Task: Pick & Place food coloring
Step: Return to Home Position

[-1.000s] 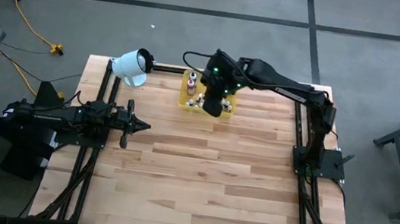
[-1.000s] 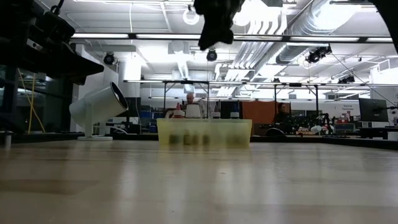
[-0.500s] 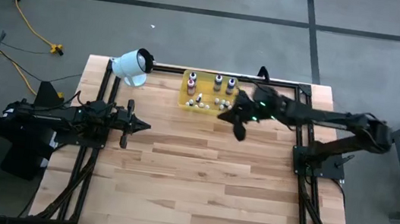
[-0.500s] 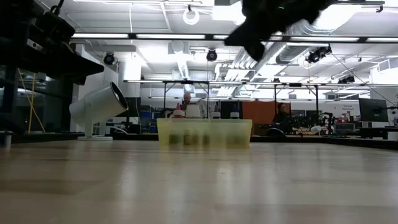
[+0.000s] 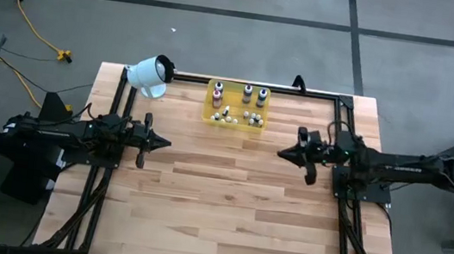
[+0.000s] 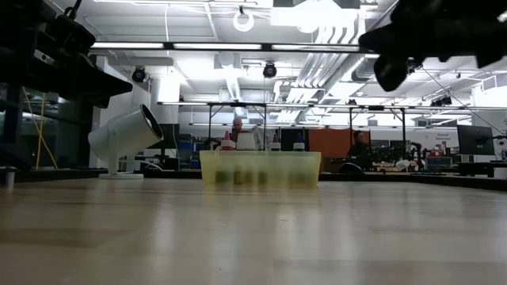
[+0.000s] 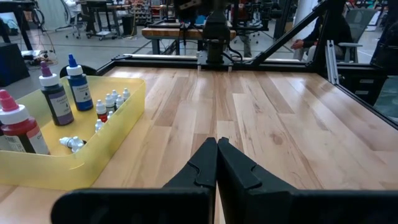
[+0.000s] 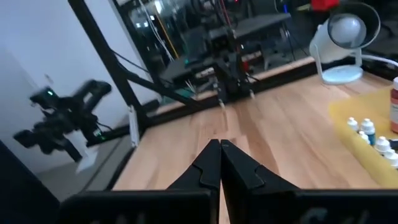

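Wood planking lies bare along the near edge of the table (image 5: 224,222), so nothing there needs your attention. Midway up the table the two arms face each other. The left gripper (image 5: 158,142) sits low at the left side, and its wrist view shows the fingers pressed together on nothing. The right gripper (image 5: 286,154) hangs above the wood at the right side, well apart from the tray, with its fingers likewise closed and empty. Beyond them, at the far edge, the yellow tray (image 5: 209,112) holds the food coloring (image 5: 244,114). The small whitish droppers are gathered toward its near wall, and a few taller bottles in red, purple and blue stand along its far wall. You will find no bottle on the wood outside the tray in any view. Farther left, near the tray, the white cylinder (image 5: 148,74) stands tilted on its base. From this layout the placing looks finished, and the step in hand is the return to rest. Your next move calls only for the right arm to settle into a pose mirroring the left. Keep its fingers shut and keep it away from the tray's rim. I see nothing more to grasp.
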Action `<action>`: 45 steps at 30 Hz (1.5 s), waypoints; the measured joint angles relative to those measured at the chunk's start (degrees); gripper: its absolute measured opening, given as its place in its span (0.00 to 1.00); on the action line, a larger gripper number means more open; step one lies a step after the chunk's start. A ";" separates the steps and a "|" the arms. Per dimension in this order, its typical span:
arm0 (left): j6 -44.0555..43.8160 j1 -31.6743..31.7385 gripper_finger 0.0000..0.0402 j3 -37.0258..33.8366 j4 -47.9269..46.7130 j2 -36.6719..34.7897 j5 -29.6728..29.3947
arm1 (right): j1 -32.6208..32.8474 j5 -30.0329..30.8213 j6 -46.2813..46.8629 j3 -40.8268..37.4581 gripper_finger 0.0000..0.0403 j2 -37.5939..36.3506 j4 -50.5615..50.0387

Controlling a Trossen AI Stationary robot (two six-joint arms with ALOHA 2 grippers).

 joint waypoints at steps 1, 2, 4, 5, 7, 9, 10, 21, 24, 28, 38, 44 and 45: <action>0.01 0.00 0.00 0.00 -0.01 -0.01 0.01 | 0.76 0.65 0.52 -1.26 0.00 -1.77 0.57; 0.00 -0.01 0.00 0.00 0.00 0.00 0.00 | 1.56 1.68 1.08 -2.65 0.00 -3.33 1.47; 0.00 -0.01 0.00 0.00 -0.01 0.01 0.01 | 2.94 3.86 1.33 -5.16 0.00 -6.46 2.95; 0.01 0.00 0.00 0.00 -0.01 0.00 0.00 | 3.49 4.91 1.13 -6.43 0.00 -7.98 3.69; -0.01 0.00 0.00 0.00 0.00 -0.01 0.00 | 4.36 7.14 0.90 -9.00 0.00 -11.07 4.61; -0.01 0.00 0.00 0.00 -0.01 0.01 0.01 | 4.85 9.17 0.90 -10.99 0.00 -13.57 4.68; 0.00 -0.01 0.00 0.00 -0.01 0.00 0.01 | 5.03 9.81 0.82 -11.80 0.00 -14.81 4.62; 0.01 0.00 0.00 0.00 -0.01 -0.01 -0.02 | 5.18 14.08 -5.70 -13.41 0.00 -22.69 3.20; 0.00 -0.01 0.00 0.00 -0.01 0.00 0.00 | 5.18 14.01 -6.18 -13.41 0.00 -23.68 2.70; 0.01 0.00 0.00 0.00 -0.01 -0.01 -0.02 | 5.65 14.13 -6.30 -15.58 0.00 -24.93 6.13; 0.00 0.00 0.00 0.00 -0.01 0.01 -0.02 | 8.81 19.94 -9.92 -15.66 0.00 -26.50 5.19; -0.01 -0.02 0.00 0.00 -0.01 -0.01 -0.02 | 8.83 19.27 -10.63 -15.66 0.00 -27.86 -3.62; 0.00 -0.01 0.00 0.00 -0.01 -0.01 -0.02 | 8.83 19.21 -10.69 -15.66 0.00 -28.36 -5.25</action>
